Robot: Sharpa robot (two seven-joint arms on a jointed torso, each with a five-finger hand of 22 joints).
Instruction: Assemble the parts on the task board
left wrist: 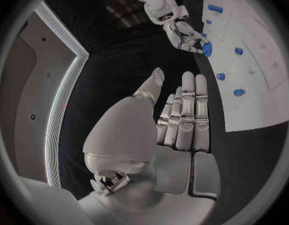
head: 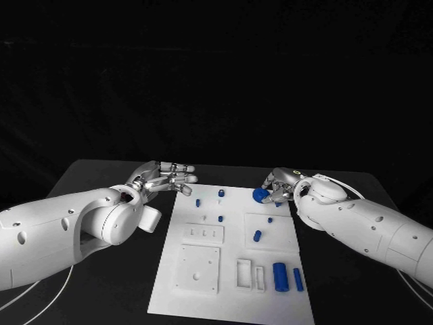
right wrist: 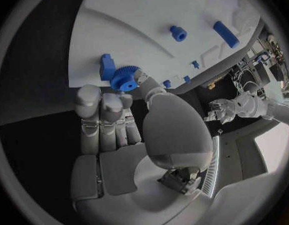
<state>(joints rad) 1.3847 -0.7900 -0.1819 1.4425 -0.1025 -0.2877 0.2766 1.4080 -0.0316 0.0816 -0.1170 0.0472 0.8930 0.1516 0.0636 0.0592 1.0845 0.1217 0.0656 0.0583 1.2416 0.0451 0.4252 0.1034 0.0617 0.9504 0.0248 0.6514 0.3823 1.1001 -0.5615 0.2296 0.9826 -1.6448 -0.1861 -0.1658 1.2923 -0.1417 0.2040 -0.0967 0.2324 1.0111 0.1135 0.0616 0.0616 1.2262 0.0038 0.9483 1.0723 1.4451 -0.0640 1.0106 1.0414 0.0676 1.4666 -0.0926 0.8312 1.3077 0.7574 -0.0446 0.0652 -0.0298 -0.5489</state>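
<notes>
At the far right corner of the task board point(head: 231, 271), your right hand point(head: 280, 186) pinched a blue gear point(right wrist: 124, 78) in its fingers point(right wrist: 139, 77). Your left hand point(head: 163, 179) hovered beside the board's far left corner, fingers straight, together, holding nothing.

We see the task board point(head: 231, 284) at lower centre on the bench point(head: 99, 176); left hand point(head: 163, 178) left of its top edge, right hand point(head: 280, 186) over its upper right corner.
</notes>
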